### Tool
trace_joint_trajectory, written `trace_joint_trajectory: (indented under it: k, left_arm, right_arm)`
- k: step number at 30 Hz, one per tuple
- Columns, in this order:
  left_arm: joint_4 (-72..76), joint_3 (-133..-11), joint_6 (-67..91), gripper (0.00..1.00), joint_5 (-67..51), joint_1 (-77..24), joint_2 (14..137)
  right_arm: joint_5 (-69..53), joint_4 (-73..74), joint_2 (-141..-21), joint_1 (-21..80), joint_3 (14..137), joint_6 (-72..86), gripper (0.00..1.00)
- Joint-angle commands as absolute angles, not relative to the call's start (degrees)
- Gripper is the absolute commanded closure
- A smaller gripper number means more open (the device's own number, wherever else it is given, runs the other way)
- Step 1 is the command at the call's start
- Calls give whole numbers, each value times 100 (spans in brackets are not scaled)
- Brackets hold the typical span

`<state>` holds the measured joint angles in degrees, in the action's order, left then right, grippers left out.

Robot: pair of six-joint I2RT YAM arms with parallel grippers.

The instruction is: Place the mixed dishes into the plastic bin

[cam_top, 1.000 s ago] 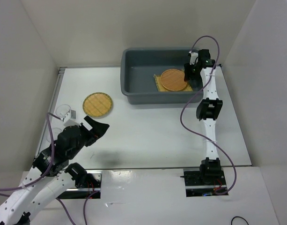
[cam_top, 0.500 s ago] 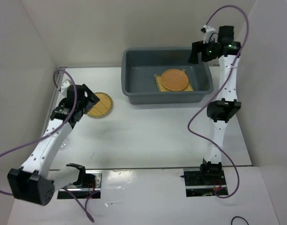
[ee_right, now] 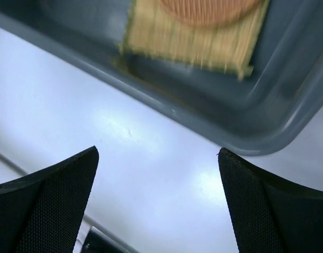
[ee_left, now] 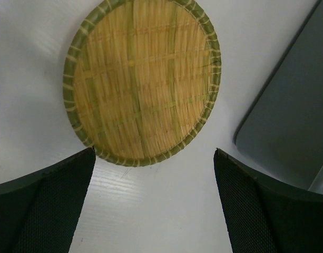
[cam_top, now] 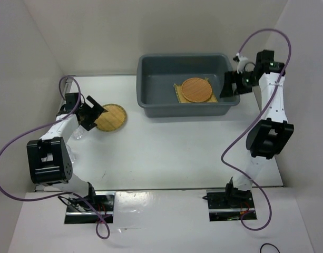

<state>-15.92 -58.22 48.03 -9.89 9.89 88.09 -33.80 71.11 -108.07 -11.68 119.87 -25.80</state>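
The grey plastic bin stands at the back middle of the table. In it the square yellow woven mat lies flat with the orange-brown disc on top; both show in the right wrist view, the mat and the disc. The green-rimmed woven disc lies on the table left of the bin. My left gripper is open and empty at the disc's left edge, the disc just ahead of the fingertips. My right gripper is open and empty over the bin's right end. The glass cup is mostly hidden by my left arm.
White walls close in the table at the left, back and right. The bin's corner shows to the right of the woven disc in the left wrist view. The bin's rounded rim lies ahead of the right fingers, with white table below it.
My left gripper has come to the woven disc's left edge, low over the table. My right gripper has risen from inside the bin to above its right end.
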Motion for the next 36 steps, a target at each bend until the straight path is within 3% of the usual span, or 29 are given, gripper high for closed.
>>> trace_joint_trajectory:
  k: [1,15,28,32,33,34,36]
  left_arm:
    - [-924,-5653,4711,1,-1590,1028,8921]
    - [-554,-5098,4992,1,-1397,1081,9272]
    - [-1,-4958,5273,1,-1512,1081,9729]
    - [359,-4904,5335,14,-1661,1029,9844]
    - [413,-4852,5335,20,-1661,1028,9905]
    - [465,-4852,5335,35,-1731,1028,9966]
    - [641,-4852,5396,46,-1784,1028,10037]
  right_arm:
    - [-3551,6761,-10100,-1633,10720,-2804,2]
    - [-3190,5802,-8693,-1890,7957,-2681,2]
    - [-2865,5484,-8323,-2003,7049,-2575,2]
    - [-2804,5371,-8271,-2056,6777,-2523,2]
    - [-2804,5318,-8218,-2057,6776,-2522,2]
    - [-2752,5317,-8218,-2057,6724,-2444,2]
    - [-2751,5265,-8218,-2057,6724,-2391,2]
